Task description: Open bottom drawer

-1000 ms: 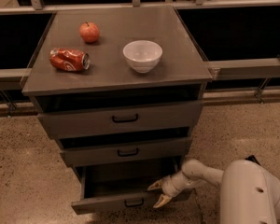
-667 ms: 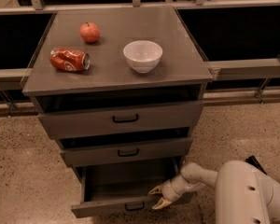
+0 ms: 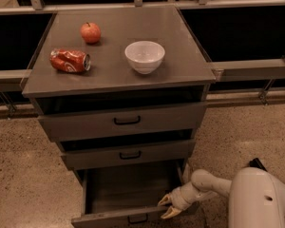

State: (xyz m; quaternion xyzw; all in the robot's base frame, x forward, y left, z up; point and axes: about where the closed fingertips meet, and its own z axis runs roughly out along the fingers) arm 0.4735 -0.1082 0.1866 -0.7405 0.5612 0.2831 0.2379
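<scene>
The bottom drawer (image 3: 115, 217) of the grey cabinet is pulled out, and its empty inside shows. Its small black bar handle (image 3: 137, 219) sits on the front near the lower edge of the view. My gripper (image 3: 166, 207) is at the drawer's front right corner, its yellowish fingers (image 3: 164, 199) spread with one by the drawer's rim and one below. The white arm (image 3: 206, 183) reaches in from the lower right.
The middle drawer (image 3: 128, 154) and the top drawer (image 3: 126, 121) are partly open above. On the cabinet top (image 3: 185, 65) lie a red apple (image 3: 90, 32), a crushed red can (image 3: 69, 61) and a white bowl (image 3: 144, 56). Speckled floor (image 3: 23, 175) surrounds the cabinet. Dark rails run behind.
The bottom drawer has come out a little further, and my gripper has moved right and down with its front right corner.
</scene>
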